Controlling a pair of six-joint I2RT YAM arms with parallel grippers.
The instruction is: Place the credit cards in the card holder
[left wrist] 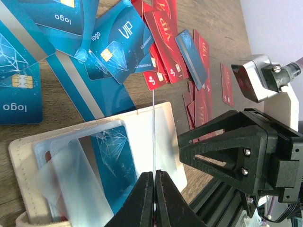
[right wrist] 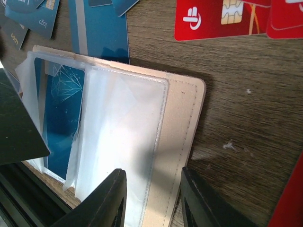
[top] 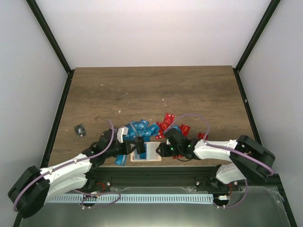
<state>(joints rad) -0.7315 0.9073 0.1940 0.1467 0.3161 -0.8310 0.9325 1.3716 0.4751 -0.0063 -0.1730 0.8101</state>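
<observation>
Above the card holder (right wrist: 184,113), left gripper (left wrist: 155,177) clamps one credit card (left wrist: 154,127) edge-on; judged light, stiff, slick, best pinched at an edge. Right gripper (right wrist: 152,176) stands parted over floppy clear sleeves (right wrist: 123,127).

Left fingers (left wrist: 142,201) together, right fingers (right wrist: 105,201) apart.

A fixed camera high above the near edge looks down over the whole tabletop (top: 151,90). Both wrist cameras hang close, from opposite sides, over the card holder (top: 153,153), which all three views share.
</observation>
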